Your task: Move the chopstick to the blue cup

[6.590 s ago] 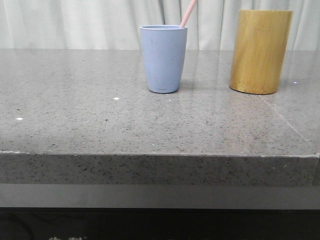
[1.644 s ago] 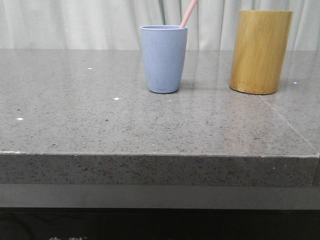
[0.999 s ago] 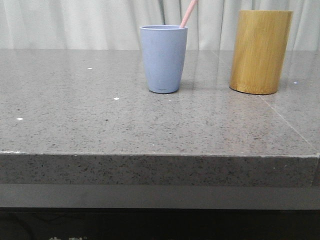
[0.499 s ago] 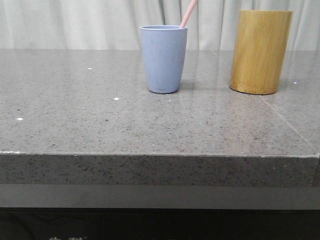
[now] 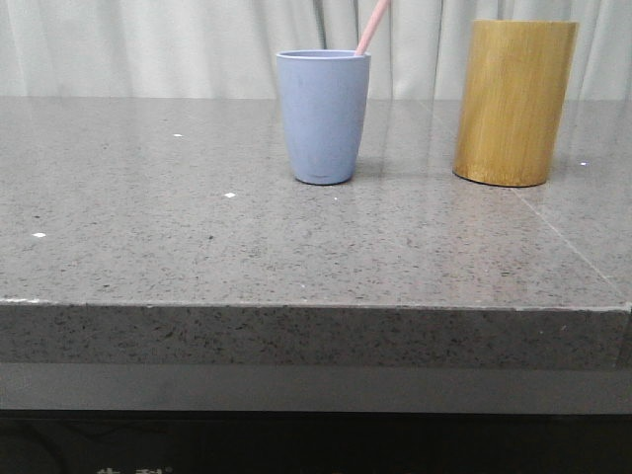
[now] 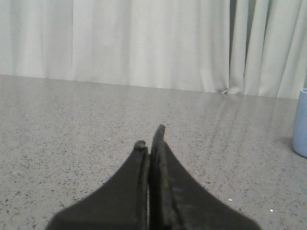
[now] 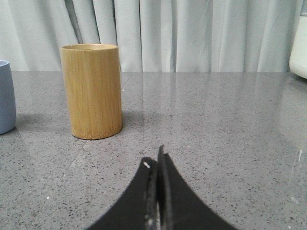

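Nothing has moved since the earlier front frames: blue cup (image 5: 323, 117) stands upright on the grey stone table (image 5: 197, 247), chopstick (image 5: 372, 26) inside it, leaning up and out over the rim toward the bamboo holder (image 5: 514, 102), which stands apart from the cup on the same table. Left wrist view: left gripper (image 6: 150, 139) clenched, black fingers pressed together with nothing between them, low over bare table; cup's edge (image 6: 301, 122) sits well off to one side of the fingertips, further out. Right wrist view: right gripper (image 7: 154, 160) also clenched and empty; bamboo holder (image 7: 92, 90) stands beyond the fingertips and off to the side, blue cup (image 7: 6, 96) further that way, both well apart from the fingers.
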